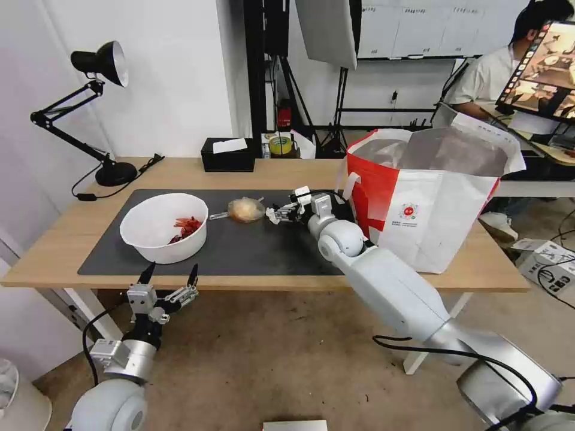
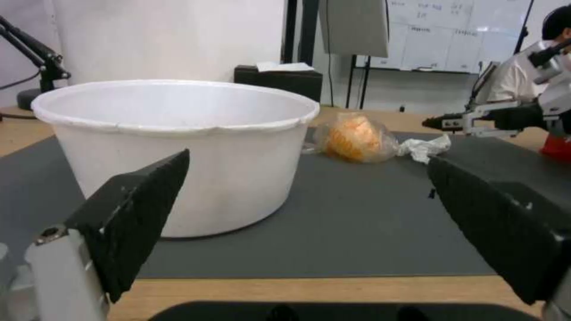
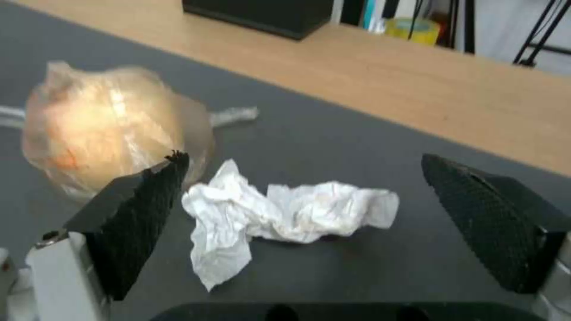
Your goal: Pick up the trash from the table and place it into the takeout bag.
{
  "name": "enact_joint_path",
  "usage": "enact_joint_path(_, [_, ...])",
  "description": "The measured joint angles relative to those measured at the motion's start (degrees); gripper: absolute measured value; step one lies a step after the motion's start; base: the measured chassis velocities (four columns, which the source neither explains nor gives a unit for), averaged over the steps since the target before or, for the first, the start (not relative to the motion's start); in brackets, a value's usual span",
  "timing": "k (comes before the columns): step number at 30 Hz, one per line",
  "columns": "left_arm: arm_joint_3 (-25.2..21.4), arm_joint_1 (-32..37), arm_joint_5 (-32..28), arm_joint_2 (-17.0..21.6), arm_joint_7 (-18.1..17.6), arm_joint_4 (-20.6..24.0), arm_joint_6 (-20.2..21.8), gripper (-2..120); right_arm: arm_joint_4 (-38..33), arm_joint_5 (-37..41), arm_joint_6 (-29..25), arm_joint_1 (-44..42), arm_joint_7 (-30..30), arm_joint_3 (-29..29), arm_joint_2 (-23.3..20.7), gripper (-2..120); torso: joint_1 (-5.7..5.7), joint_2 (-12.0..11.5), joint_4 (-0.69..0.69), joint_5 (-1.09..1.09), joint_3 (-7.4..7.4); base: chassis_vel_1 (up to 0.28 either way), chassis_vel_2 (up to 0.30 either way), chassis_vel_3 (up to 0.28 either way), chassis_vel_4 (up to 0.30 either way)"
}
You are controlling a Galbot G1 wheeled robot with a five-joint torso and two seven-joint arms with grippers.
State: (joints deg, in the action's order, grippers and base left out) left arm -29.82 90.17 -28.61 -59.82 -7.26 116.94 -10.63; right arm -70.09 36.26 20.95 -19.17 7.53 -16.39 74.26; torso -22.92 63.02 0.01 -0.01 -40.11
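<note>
head: right pincer [image 1: 277, 214] spread empty at tissue [image 1: 271, 215], between bun bag [image 1: 246, 209] and takeout bag [image 1: 431, 197] | left wrist: left pincer [image 2: 303, 209] wide, empty, waiting near bowl [image 2: 175, 147] off tabletop [image 2: 297, 292] edge | right wrist: tissue [image 3: 285, 218] lying between fingers [image 3: 142, 209], ready for pinching

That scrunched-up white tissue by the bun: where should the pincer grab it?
Probably around the bunched middle of the crumpled tissue, from above. It lies low and loose on the mat, with the open right pincer already straddling it. The bagged bun sits close beside one finger.
</note>
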Motion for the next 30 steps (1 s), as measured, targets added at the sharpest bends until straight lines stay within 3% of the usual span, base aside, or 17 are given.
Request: enact_joint_path(30, [0.2,-0.4,-1.5,-0.1,-0.2,0.4,0.8,100,5.2,-0.5,2.5,1.3,-4.7,-0.3,2.3,100,0.0,0.0,-0.01,0.0,0.0,0.0,0.0,0.0,0.0])
